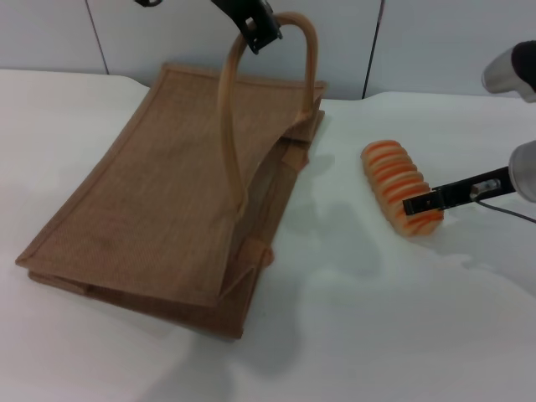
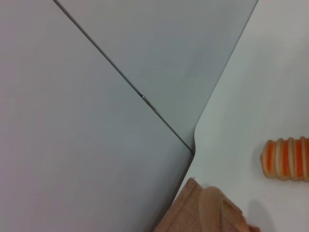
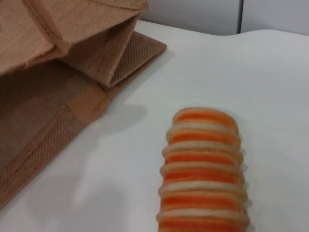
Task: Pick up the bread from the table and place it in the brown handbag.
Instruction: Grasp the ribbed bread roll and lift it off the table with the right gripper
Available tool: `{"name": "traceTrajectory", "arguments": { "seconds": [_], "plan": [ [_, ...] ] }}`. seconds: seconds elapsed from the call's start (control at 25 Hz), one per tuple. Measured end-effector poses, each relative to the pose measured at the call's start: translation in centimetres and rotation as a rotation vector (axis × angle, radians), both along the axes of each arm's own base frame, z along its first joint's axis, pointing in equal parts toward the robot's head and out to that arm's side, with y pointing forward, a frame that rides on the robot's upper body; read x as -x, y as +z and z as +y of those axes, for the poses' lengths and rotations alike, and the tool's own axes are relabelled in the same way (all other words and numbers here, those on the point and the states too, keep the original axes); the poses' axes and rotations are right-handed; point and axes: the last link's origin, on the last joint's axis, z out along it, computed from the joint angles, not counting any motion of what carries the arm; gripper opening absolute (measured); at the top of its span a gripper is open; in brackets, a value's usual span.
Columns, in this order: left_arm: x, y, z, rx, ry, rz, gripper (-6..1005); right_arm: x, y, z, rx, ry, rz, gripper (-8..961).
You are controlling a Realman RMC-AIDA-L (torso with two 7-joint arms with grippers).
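- Head view: the bread (image 1: 401, 188) lies on the white surface (image 1: 402, 335), well apart from the mouth of the brown handbag (image 1: 159, 193). The right end effector (image 1: 423, 203) is set at the loaf's near end, its dark fingers closed narrow against that end, apparently to grip it for lifting; whether the grip is firm cannot be told.
- Head view: the left end effector (image 1: 255, 25) is clamped on the bag's upper handle (image 1: 251, 100) above the bag, judged to be holding the top panel raised so the mouth gapes toward the bread. Its arm is cut off by the frame edge.
- Left wrist view: none of the left end effector's own fingers are shown. Below and beside it, a corner of the handbag (image 2: 186, 210) and a blurred piece of handle (image 2: 217, 212) appear, with one end of the bread (image 2: 285, 159) farther off, cut off at the edge.
- Right wrist view: the bread (image 3: 203, 169) fills the foreground just ahead of the right end effector, whose fingers are not visible. The bag's open side (image 3: 72, 72) lies beyond, its interior hidden in folds.
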Motion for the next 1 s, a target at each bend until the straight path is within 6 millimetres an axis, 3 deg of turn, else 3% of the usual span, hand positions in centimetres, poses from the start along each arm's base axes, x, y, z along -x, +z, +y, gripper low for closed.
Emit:
{"name": "traceTrajectory", "arguments": {
  "seconds": [0.72,1.0],
  "plan": [
    [-0.4,-0.6,-0.2,0.014,-0.009,0.007,109,0.2,-1.5,0.6,0.033,-0.003,-0.015,857],
    [-0.5,-0.6,-0.2,0.015,-0.009,0.008,109,0.0,-1.7,0.7,0.034,-0.009,-0.017,810]
  ]
}}
